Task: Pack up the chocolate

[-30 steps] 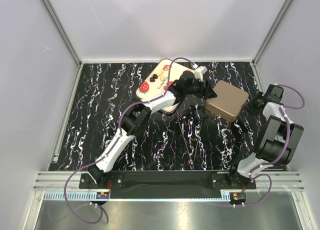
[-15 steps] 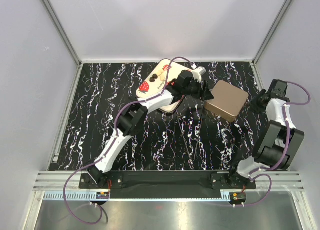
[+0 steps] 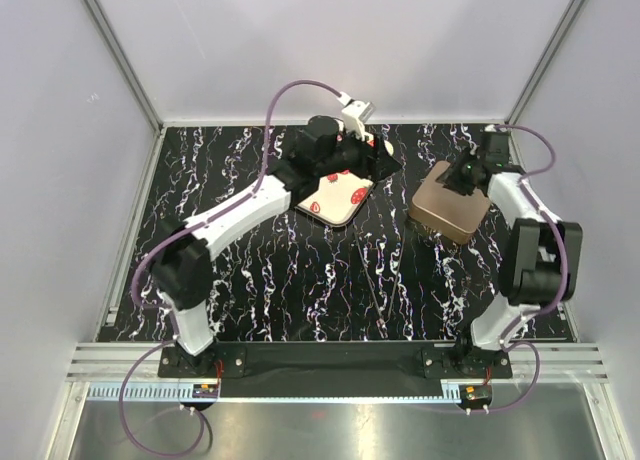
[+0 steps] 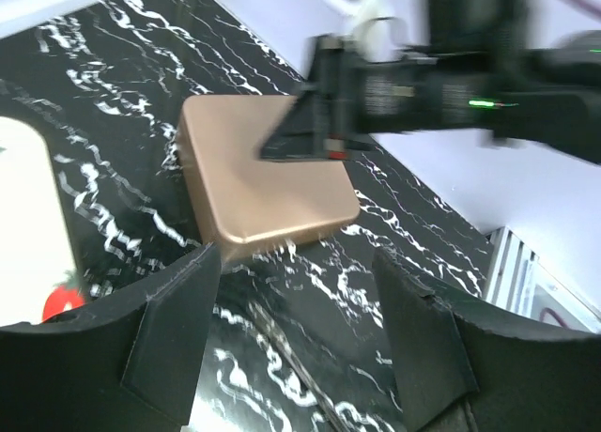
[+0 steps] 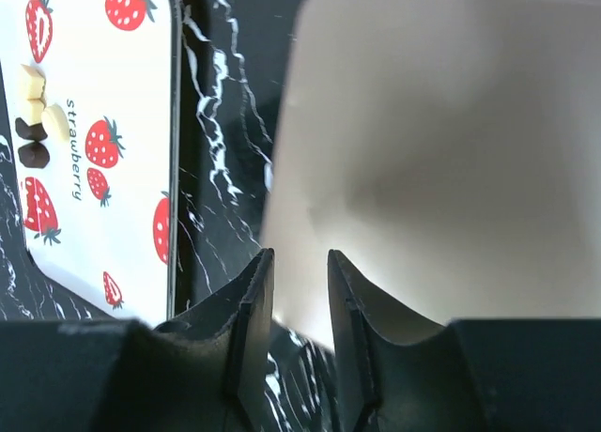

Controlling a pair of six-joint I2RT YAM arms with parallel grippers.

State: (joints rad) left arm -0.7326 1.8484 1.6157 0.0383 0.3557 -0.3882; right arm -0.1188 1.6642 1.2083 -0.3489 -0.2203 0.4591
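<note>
The chocolates (image 5: 53, 121), cream and dark pieces, lie clustered inside the strawberry tray (image 5: 122, 75). The left gripper (image 4: 296, 254) hangs over the tray's side nearest the brown lid (image 5: 423, 150), fingers spread wide and empty. The right gripper (image 5: 299, 258) hovers over the lid's edge facing the tray, fingers narrowly parted, grasping nothing.

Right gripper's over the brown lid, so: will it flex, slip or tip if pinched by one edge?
Probably stiff: the brown lid holds crisp, rounded edges. Its smooth, sheeny top suggests it may slip between the right gripper's fingers. Being broad and flat, it could tilt in an edge pinch.
</note>
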